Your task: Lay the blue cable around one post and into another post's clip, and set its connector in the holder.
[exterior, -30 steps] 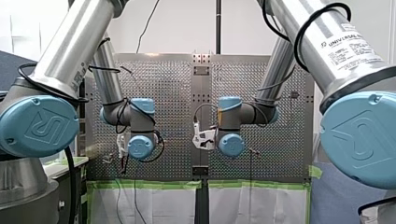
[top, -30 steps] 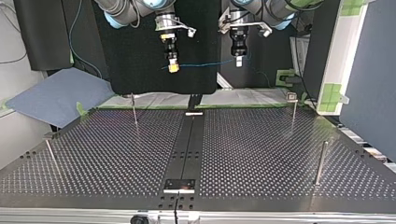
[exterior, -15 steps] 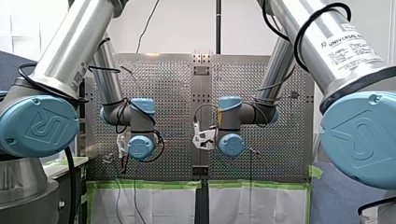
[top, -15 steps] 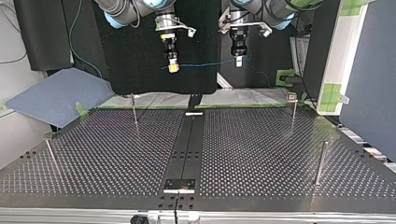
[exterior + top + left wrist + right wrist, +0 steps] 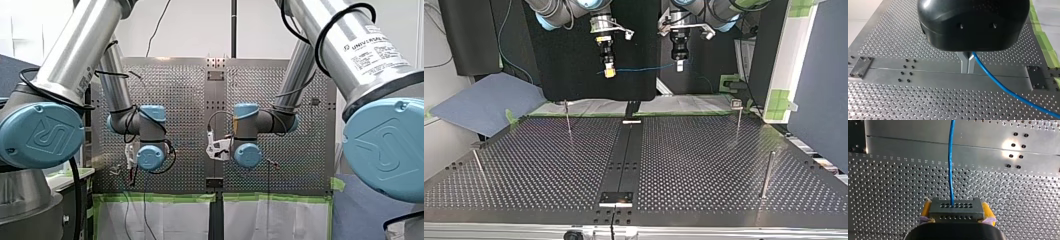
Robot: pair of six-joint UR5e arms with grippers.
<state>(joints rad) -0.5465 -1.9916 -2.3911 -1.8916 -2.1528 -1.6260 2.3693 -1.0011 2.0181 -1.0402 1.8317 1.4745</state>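
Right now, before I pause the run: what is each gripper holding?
Left gripper: shut on the blue cable.
Right gripper: shut on the connector.

— What sits under the jaws?
— A shiny grey counter full of little holes. A bright spot of light shines on it, ahead of my right arm's jaws.
— And at its edge?
— Green tape, with a white sheet next to it.
— What is behind the jaws?
— A big black board. Far ahead of them is a white wall.
— Off to the sides?
— A blue mat out past my right arm's jaws, a dark blue wall past my left arm's jaws.
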